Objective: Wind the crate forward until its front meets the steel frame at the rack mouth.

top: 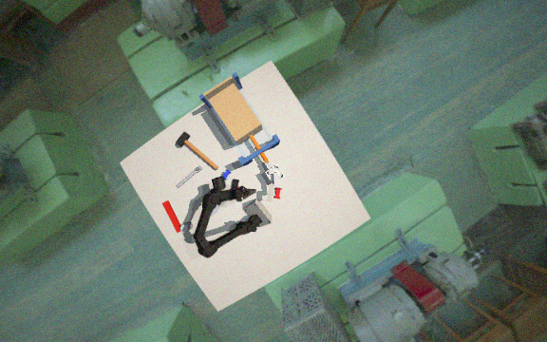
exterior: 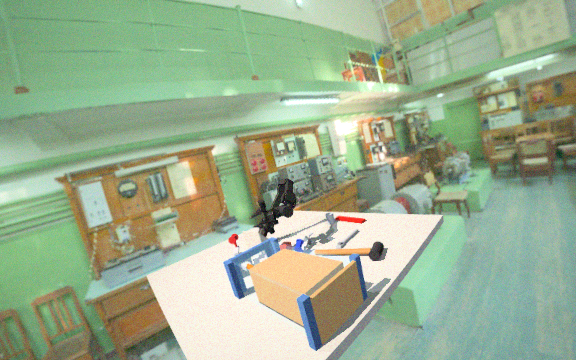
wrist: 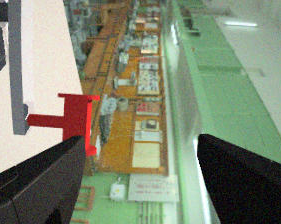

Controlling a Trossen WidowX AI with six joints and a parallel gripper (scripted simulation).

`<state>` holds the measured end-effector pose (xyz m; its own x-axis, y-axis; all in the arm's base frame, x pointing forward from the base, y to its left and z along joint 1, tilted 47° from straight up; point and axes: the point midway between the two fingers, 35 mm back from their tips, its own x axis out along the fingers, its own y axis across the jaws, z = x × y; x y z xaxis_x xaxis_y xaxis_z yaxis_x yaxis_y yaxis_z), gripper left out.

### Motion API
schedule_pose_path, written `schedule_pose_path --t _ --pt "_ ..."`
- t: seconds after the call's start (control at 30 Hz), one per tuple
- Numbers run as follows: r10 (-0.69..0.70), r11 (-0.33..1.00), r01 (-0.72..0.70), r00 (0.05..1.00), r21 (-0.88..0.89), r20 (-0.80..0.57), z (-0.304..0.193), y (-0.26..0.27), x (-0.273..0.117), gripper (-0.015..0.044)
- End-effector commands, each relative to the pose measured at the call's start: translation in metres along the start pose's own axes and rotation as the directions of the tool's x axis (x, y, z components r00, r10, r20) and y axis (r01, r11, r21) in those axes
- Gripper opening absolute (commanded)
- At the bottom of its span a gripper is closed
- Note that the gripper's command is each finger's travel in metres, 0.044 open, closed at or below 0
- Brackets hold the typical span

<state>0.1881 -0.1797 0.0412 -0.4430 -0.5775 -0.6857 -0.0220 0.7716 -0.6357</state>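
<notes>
The tan crate (top: 233,111) (exterior: 293,270) sits flat in the guard cubby, with a gap between its front and the blue frame (top: 259,150) (exterior: 236,280) at the mouth. An orange strap (top: 264,158) runs from it under the frame toward the pale winch (top: 273,171). The winch handle appears to stand on the winch; its grey arm (wrist: 18,75) ends in a red knob (top: 277,193) (exterior: 233,239) (wrist: 77,120) on the side away from the crate. My gripper (top: 254,191) (wrist: 141,145) is open and empty, beside the knob, which shows just past the left fingertip in the wrist view. The key is hidden.
A hammer (top: 200,154) (exterior: 350,251), a grey wrench (top: 188,177) (exterior: 349,238), a blue piece (top: 226,174) (exterior: 299,245) and a red bar (top: 171,217) (exterior: 351,219) lie on the bench (top: 311,190) (exterior: 188,300). My arm arches over the bench from its grey base.
</notes>
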Motion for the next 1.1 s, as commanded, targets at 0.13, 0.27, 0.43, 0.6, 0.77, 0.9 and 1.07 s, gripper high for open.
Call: schedule_pose_path --t 0.13,0.27,0.43,0.6,0.77,0.9,1.07 --pt "-0.001 1.000 0.001 1.000 -0.001 0.001 0.000 -0.001 0.000 0.0240" --pt "-0.001 1.000 0.001 1.000 -0.001 0.001 0.000 -0.001 0.000 0.0240" --pt "-0.001 1.000 0.001 1.000 -0.001 0.001 0.000 -0.001 0.000 0.0240" --pt "0.051 0.999 -0.052 0.998 -0.014 -0.030 0.001 0.000 0.007 0.0319" --pt "0.357 0.929 -0.368 0.919 -0.037 -0.167 0.007 0.004 0.045 0.0440" --pt "0.634 0.760 -0.650 0.741 -0.004 -0.221 0.010 0.008 0.079 0.0440" --pt "0.895 0.428 -0.902 0.415 0.057 -0.162 0.013 0.011 0.119 0.0440"
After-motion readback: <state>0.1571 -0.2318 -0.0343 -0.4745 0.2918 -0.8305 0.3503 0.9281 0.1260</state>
